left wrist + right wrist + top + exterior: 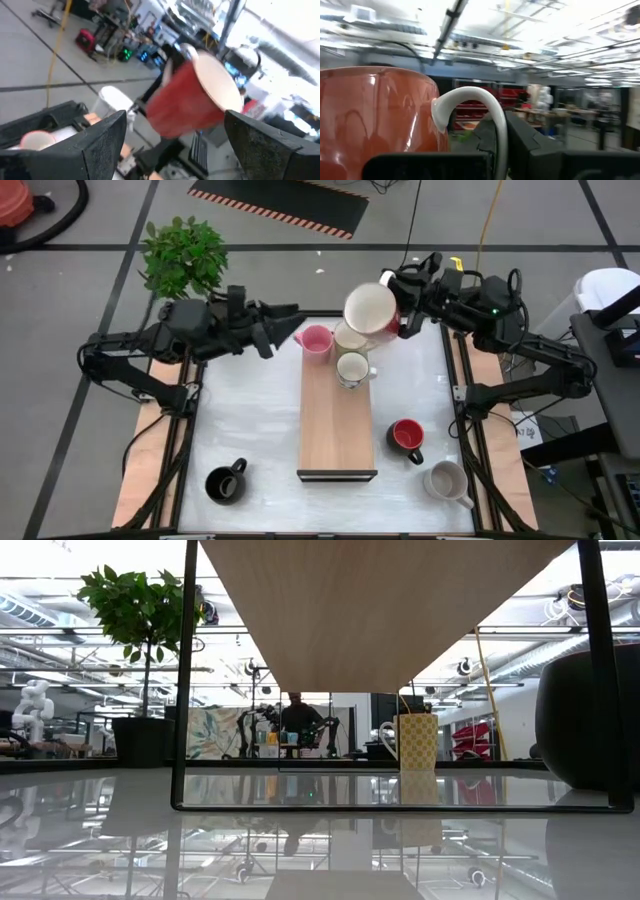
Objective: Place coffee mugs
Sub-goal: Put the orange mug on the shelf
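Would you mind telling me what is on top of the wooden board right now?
The pink mug and two cream mugs sit at its far end; the raised red mug hides part of them.

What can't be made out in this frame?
High view: the raised red mug in the right pincer covers part of a cream mug beneath it.
Low view: the wooden board hides its own top and whatever stands there.
Left wrist view: blur smears the raised red mug; its handle is unreadable.

The right gripper (405, 315) is raised at the table's far edge, shut on a mug (370, 308); the left gripper (285, 320) hovers opposite, fingers spread.
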